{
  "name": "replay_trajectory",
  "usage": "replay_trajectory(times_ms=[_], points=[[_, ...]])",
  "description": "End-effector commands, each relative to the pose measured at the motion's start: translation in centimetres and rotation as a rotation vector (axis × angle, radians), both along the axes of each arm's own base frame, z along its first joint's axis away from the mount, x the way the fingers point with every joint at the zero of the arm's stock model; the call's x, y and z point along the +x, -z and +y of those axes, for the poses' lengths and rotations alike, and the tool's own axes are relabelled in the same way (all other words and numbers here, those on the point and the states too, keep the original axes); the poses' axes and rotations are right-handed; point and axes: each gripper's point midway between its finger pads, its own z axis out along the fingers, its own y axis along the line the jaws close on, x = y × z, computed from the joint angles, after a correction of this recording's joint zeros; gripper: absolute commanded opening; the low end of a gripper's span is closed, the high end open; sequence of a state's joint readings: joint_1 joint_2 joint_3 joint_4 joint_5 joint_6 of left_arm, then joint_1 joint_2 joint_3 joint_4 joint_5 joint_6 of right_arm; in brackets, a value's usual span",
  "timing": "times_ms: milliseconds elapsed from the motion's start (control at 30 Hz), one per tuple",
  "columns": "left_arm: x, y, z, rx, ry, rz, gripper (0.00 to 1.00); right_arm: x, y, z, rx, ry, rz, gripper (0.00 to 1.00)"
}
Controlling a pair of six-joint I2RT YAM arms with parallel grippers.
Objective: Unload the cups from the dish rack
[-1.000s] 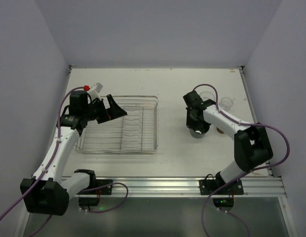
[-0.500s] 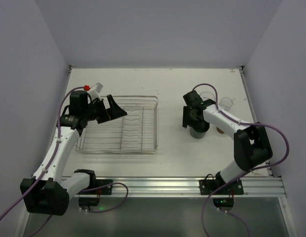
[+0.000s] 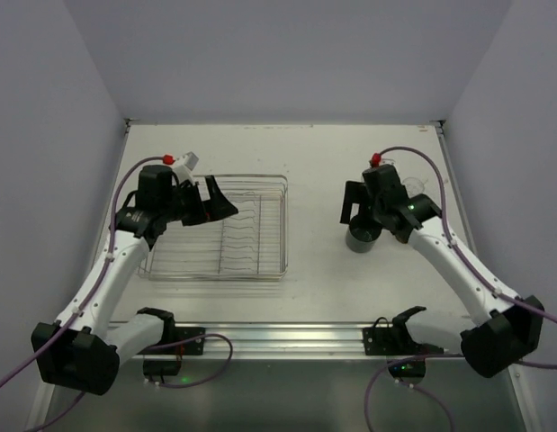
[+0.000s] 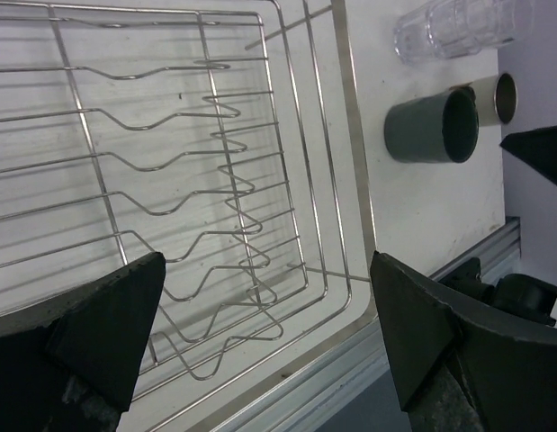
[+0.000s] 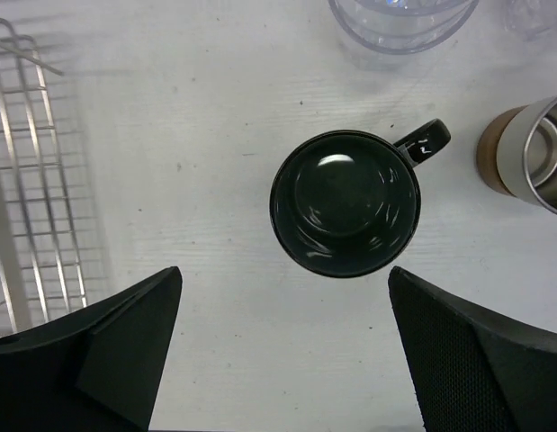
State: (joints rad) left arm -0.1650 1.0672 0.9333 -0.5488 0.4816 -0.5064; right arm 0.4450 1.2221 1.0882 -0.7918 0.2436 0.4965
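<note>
The silver wire dish rack (image 3: 260, 270) sits left of centre with no cups in it; its rim (image 4: 354, 180) fills the left wrist view. My left gripper (image 3: 217, 202) hovers open over the rack's left part (image 4: 267, 270), holding nothing. The dark grey-green mug (image 5: 344, 202) (image 3: 362, 238) stands upright on the table right of the rack. My right gripper (image 5: 285, 279) hangs open just above it, apart from it (image 3: 361, 216). A cream cup with a brown band (image 5: 521, 153) stands beside the mug. Clear tumblers (image 5: 399, 22) stand behind it.
White walls close in the table on the left, back and right. An aluminium rail (image 3: 305, 337) runs along the near edge by the arm bases. The rack's right side (image 5: 35, 180) lies left of the mug with a bare strip of table between them.
My right gripper has opened, let go of the dark mug and lifted off it; the mug stays on the table. The left arm has shifted slightly over the rack.
</note>
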Motion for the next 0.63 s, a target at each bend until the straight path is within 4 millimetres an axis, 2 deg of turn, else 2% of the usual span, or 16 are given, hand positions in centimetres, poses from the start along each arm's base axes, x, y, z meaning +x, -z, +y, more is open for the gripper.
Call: replay_trajectory(times_ms=[0, 33, 167, 267, 367, 600], points=[[0.1, -1.3, -1.5, 0.049, -0.005, -0.039, 1.00, -2.0, -1.9, 0.2, 0.068, -0.028, -0.047, 0.99], [-0.3, -1.1, -2.5, 0.050, 0.020, -0.034, 1.00, -2.6, -2.8, 0.3, 0.099, -0.040, -0.078, 0.99], [-0.9, -0.5, -4.3, 0.022, 0.035, -0.024, 1.00, -4.6, -2.4, 0.7, 0.168, -0.073, -0.081, 0.99], [-1.7, 0.6, -5.8, 0.028, 0.065, -0.003, 1.00, -5.8, -1.4, 0.9, 0.211, -0.080, -0.072, 0.99], [-2.3, 1.4, -7.2, 0.058, 0.084, 0.010, 1.00, -6.6, -1.1, 1.4, 0.259, -0.086, -0.071, 0.99], [-3.4, 1.8, -9.1, 0.085, 0.113, 0.010, 1.00, -7.5, -2.7, 2.4, 0.382, -0.098, -0.138, 0.99]])
